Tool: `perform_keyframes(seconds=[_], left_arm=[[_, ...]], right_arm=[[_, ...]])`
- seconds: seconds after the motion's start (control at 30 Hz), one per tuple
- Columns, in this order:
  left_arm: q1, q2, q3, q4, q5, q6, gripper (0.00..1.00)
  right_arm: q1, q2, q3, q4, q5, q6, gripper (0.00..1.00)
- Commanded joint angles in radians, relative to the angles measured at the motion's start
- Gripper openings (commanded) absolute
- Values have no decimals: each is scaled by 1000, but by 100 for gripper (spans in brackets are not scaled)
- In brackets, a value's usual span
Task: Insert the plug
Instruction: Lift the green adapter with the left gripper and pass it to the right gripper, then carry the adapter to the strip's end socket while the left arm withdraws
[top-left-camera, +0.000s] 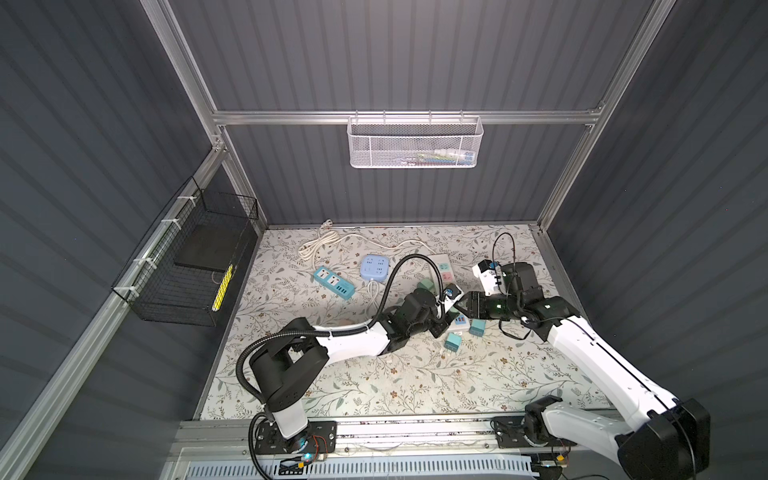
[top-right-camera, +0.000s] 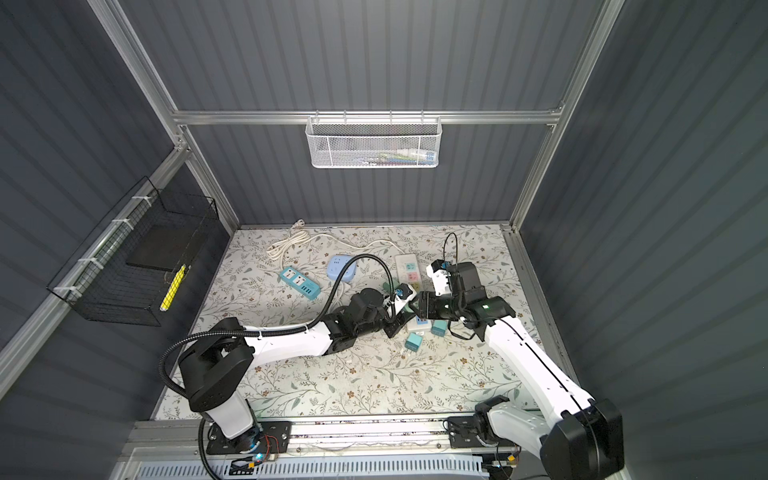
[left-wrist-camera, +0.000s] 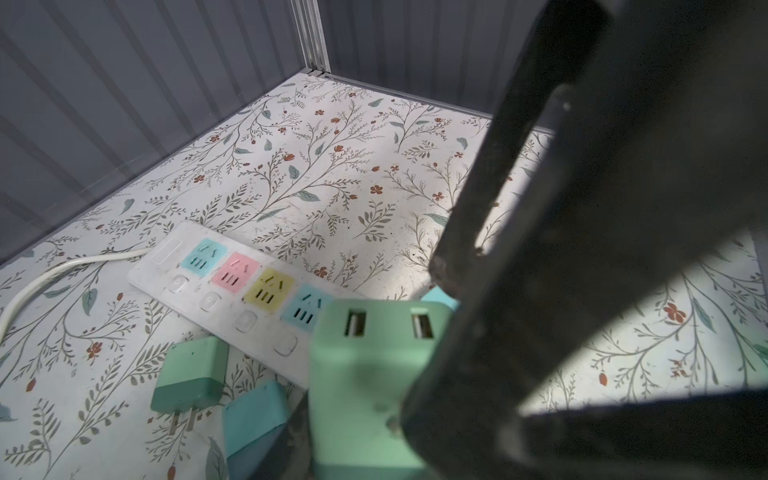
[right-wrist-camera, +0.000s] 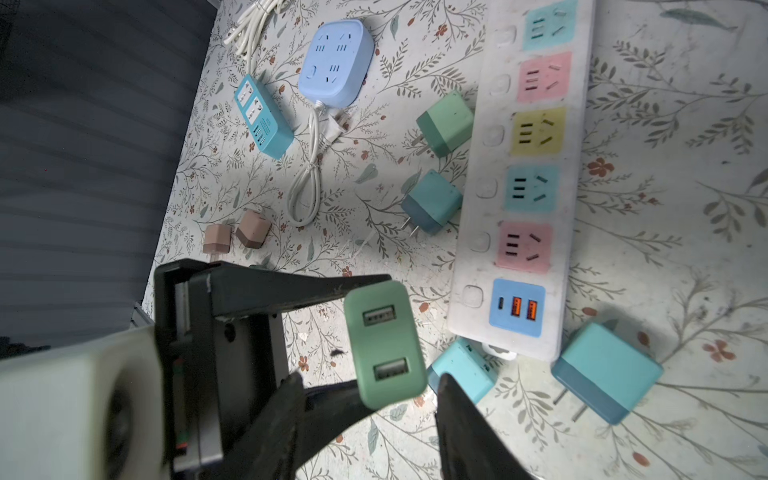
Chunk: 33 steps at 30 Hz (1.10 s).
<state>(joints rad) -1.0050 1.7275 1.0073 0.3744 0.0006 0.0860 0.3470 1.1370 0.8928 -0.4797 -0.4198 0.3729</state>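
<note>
A green plug (right-wrist-camera: 384, 340) with two USB ports hangs above the floral mat, and my left gripper (right-wrist-camera: 374, 340) is shut on it, one black finger on each side. The left wrist view shows the same plug (left-wrist-camera: 365, 374) close up, ports in sight. My right gripper (right-wrist-camera: 370, 380) is open, its fingertips either side of the plug's lower end with small gaps. The white power strip (right-wrist-camera: 536, 166) with coloured sockets lies just beyond, also visible in the left wrist view (left-wrist-camera: 232, 286). In both top views the two grippers meet mid-table beside the strip (top-left-camera: 444, 268) (top-right-camera: 409, 268), hiding the plug.
Loose on the mat are a green plug (right-wrist-camera: 446, 122), teal plugs (right-wrist-camera: 432, 201) (right-wrist-camera: 606, 370) (right-wrist-camera: 463, 368) and two pink-brown ones (right-wrist-camera: 218, 239). A blue square socket block (right-wrist-camera: 336, 62), a teal strip (right-wrist-camera: 264, 116) and coiled cable (top-left-camera: 318, 243) lie farther back. Wire baskets (top-left-camera: 187, 266) (top-left-camera: 415, 143) hang on the walls.
</note>
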Motion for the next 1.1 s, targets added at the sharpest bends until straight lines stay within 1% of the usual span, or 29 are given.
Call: perform_keyframes(seconds=[0.0,0.13,0.33,0.47,0.57,0.63,0.7,0.73,0.77,0.8,0.87,0.93,0.97,1.03,1.07], left_arm=[[7,-25,18,-1,40,-21,0],[7,-32,25,-15,56,-22,0],[12,-54,14,-11,51,-24,0],[35,-57,-2,16,78,-57,0],[45,-61,-12,24,85,-69,0],[52,-63,-13,22,82,-72,2],[54,-66,-14,19,75,-78,10],[54,-66,-13,16,69,-81,20],[56,-68,-13,15,61,-86,37],[57,-69,-14,13,55,-93,52],[63,-77,-15,0,45,-99,60],[66,-102,-25,-13,-1,-116,78],[70,-124,-41,-11,-43,-132,86],[79,-178,-95,21,-143,-184,94],[87,-206,-130,48,-191,-219,97]], right_arm=[[4,25,22,40,-16,-16,52],[3,51,19,57,-18,-8,51],[4,73,16,62,-39,1,43],[4,72,6,59,-42,-7,43],[4,86,16,45,-47,-13,35],[4,89,12,52,-46,-10,31],[4,86,11,58,-47,-6,28],[4,82,11,66,-43,1,27],[6,79,10,75,-42,5,26],[6,77,13,80,-37,9,26],[6,77,22,85,-7,13,24],[6,85,40,85,48,16,24],[6,97,53,120,95,11,23],[7,135,79,161,207,-2,23],[7,158,93,183,252,-8,22]])
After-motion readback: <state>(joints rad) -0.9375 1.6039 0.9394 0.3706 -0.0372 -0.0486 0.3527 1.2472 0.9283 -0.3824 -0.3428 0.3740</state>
